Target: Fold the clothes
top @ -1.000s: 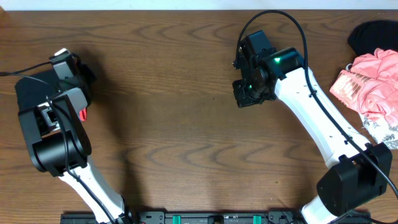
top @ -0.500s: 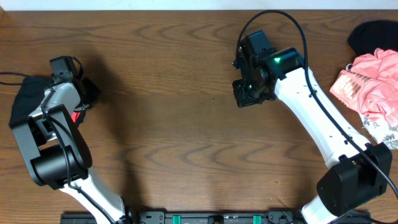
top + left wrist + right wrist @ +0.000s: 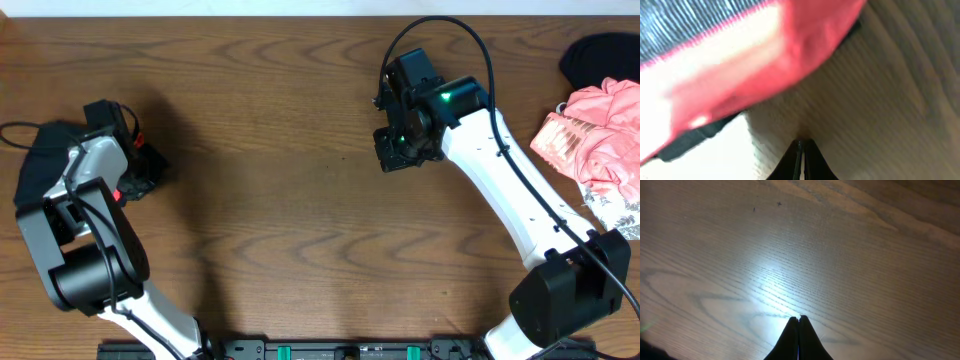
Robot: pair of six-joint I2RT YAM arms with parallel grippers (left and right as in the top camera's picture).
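Note:
The clothes, black leggings (image 3: pixel 42 165), lie folded at the table's far left, partly under my left arm. Close up in the left wrist view, their grey-speckled waistband (image 3: pixel 685 25) and coral-red edge (image 3: pixel 790 50) show blurred at the upper left. My left gripper (image 3: pixel 802 143) is shut, its tips over bare wood just below that red edge, with nothing seen between them. Overhead, the left gripper (image 3: pixel 145 165) sits at the garment's right side. My right gripper (image 3: pixel 798 317) is shut and empty over bare wood, right of centre at the back of the table (image 3: pixel 395 152).
A pink ruffled garment (image 3: pixel 600 140) lies at the right edge. A black cloth (image 3: pixel 600 55) sits behind it and a white floral cloth (image 3: pixel 622 212) in front. The brown wooden table (image 3: pixel 280 220) spans the view.
My left wrist has swung toward the front and turned, uncovering more of the black leggings at the far left. The right arm has not moved.

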